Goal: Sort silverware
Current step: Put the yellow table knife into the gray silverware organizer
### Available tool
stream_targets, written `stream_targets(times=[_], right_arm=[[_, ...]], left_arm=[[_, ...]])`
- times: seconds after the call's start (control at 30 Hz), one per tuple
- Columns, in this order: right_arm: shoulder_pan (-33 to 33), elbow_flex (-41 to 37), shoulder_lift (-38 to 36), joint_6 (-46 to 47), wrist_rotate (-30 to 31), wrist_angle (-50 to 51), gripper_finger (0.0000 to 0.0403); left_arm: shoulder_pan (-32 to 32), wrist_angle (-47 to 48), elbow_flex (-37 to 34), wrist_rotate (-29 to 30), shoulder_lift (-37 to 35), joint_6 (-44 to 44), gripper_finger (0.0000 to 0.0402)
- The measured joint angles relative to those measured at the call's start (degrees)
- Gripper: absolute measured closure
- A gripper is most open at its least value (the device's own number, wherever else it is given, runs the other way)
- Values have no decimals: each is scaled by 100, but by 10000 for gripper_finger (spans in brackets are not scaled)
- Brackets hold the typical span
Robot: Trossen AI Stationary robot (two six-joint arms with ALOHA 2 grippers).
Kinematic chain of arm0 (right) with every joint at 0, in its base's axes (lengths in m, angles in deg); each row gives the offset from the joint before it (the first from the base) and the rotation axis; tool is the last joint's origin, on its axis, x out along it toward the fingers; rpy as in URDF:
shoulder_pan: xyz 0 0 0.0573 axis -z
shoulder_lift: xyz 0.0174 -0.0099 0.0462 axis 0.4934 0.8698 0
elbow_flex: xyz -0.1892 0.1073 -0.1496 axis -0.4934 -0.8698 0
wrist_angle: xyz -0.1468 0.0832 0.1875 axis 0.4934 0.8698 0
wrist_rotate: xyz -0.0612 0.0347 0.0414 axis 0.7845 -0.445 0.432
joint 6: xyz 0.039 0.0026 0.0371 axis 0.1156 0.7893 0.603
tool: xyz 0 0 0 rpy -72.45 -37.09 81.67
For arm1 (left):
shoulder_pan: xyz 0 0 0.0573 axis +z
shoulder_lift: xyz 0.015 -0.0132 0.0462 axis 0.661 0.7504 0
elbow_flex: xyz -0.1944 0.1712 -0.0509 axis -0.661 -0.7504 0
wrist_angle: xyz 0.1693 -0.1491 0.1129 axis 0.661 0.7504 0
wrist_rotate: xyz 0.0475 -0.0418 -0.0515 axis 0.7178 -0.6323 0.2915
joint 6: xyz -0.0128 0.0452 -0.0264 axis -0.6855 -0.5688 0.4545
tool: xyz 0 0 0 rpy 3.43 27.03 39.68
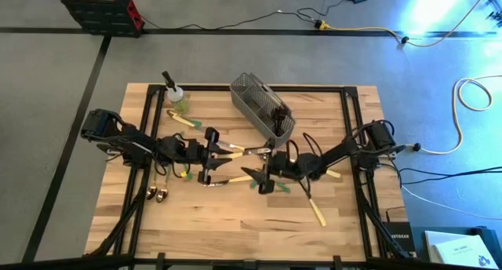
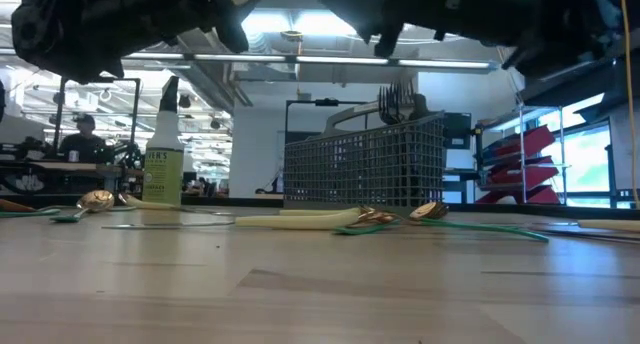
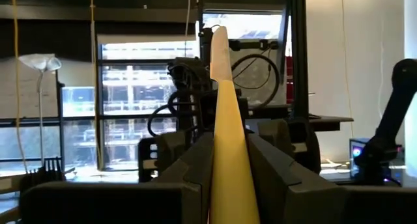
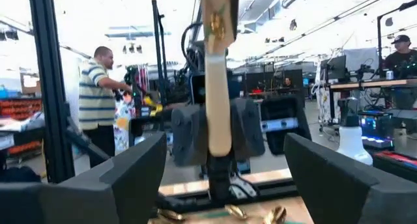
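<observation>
My left gripper (image 1: 222, 150) is shut on a cream-handled piece of silverware (image 3: 221, 120) above the table's middle. The piece juts toward my right gripper (image 1: 264, 165), which faces it, open, with its fingers (image 4: 130, 178) wide on either side of the cream handle (image 4: 217, 107) and apart from it. Other silverware lies flat on the wood: a cream-handled piece (image 2: 300, 220), gold spoons (image 1: 159, 195) and green-handled pieces (image 2: 480, 227). Forks (image 2: 400, 99) stand in the grey mesh caddy (image 1: 263, 105). My left gripper pinches the cream handle (image 3: 229, 185) between its two fingers. The piece runs forward out of the fingers, along the way they point, toward the table's right side. It is lifted clear of the table, with its free end (image 3: 219, 42) tilted a little upward.
A spray bottle (image 1: 174, 93) with green liquid stands at the far left of the table, left of the caddy. A cream-handled piece (image 1: 315, 211) lies near the front right. Black frame bars (image 1: 349, 121) border the tabletop. A person (image 4: 98, 100) stands in the room beyond.
</observation>
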Motion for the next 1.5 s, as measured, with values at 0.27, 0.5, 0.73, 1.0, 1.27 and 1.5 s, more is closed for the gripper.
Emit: stream_targets(times=[0.27,0.5,0.73,1.0,1.27,1.5], right_arm=[[207,394,0,-12,-204,290,110],[295,569,0,28,-244,474,110],[369,644,0,176,-330,599,120],[413,644,0,437,-500,664,182],[435,644,0,474,-588,663,208],[435,769,0,474,-733,695,230]], left_arm=[[-20,-38,2,-41,0,0,345],[-17,-20,2,-39,0,-20,345],[-17,-18,2,-39,0,-61,345],[-13,19,2,-38,0,-63,345],[-13,28,2,-32,0,-136,345],[-13,50,2,-30,0,-199,345]])
